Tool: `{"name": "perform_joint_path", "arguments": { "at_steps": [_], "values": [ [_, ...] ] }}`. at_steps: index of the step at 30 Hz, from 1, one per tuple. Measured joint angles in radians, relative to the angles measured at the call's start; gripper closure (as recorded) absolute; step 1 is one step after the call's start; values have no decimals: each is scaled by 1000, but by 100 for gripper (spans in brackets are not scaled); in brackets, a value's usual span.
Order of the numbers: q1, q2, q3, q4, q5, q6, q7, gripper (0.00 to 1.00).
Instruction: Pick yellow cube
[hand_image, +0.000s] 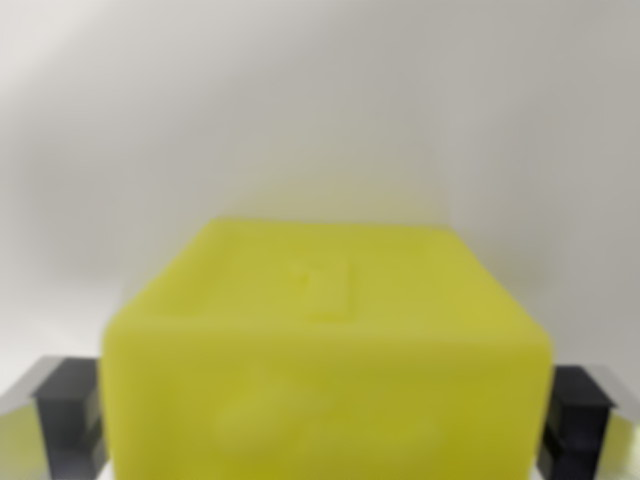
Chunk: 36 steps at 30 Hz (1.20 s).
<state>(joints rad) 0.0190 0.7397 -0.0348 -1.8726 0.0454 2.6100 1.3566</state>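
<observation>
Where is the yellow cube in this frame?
The yellow cube fills the lower middle of the wrist view, sitting between the claw's two dark fingers, one at each bottom corner, with a plain pale surface behind it.

**Claw fingers at both lower corners**

The claw (325, 420) shows only its two dark fingers: one (68, 415) at the wrist view's left, one (578, 415) at the right. Each sits against a side of the blurred yellow cube (325, 350) between them.
</observation>
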Motion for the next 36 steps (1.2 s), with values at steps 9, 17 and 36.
{"name": "perform_joint_path", "arguments": {
  "at_steps": [9,17,36],
  "values": [
    [0,-14,0,-5,0,-9,1,100],
    [0,-59,0,-20,-4,-38,3,100],
    [-1,-159,0,-43,-13,-116,10,100]
  ]
}}
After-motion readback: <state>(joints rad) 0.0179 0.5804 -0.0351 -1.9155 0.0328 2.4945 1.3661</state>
